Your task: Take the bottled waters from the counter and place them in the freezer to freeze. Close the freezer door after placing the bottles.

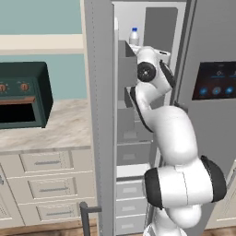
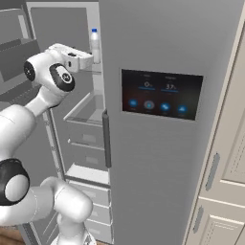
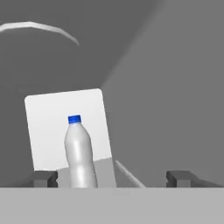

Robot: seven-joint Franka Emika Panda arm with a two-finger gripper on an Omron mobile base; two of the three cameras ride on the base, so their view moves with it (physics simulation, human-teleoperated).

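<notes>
A whitish bottled water (image 3: 80,153) with a blue cap stands upright on a high shelf inside the freezer (image 2: 86,112). The same bottle (image 1: 134,36) (image 2: 95,45) rises just beyond my white hand. My gripper (image 3: 113,178) is open, its two dark fingertips (image 3: 43,178) spread wide, and the bottle stands beyond them, nearer the left one and touching neither. The freezer door (image 1: 99,115) stands open to the left of the arm. Left of it lies the beige counter (image 1: 69,126).
A dark green toaster oven (image 1: 23,94) sits on the counter at the left. The fridge's right door with its dark display panel (image 2: 160,93) is shut, close beside my arm. Grey shelves and drawers (image 2: 91,191) stack below the hand. Cream cabinets (image 2: 220,191) stand at the right.
</notes>
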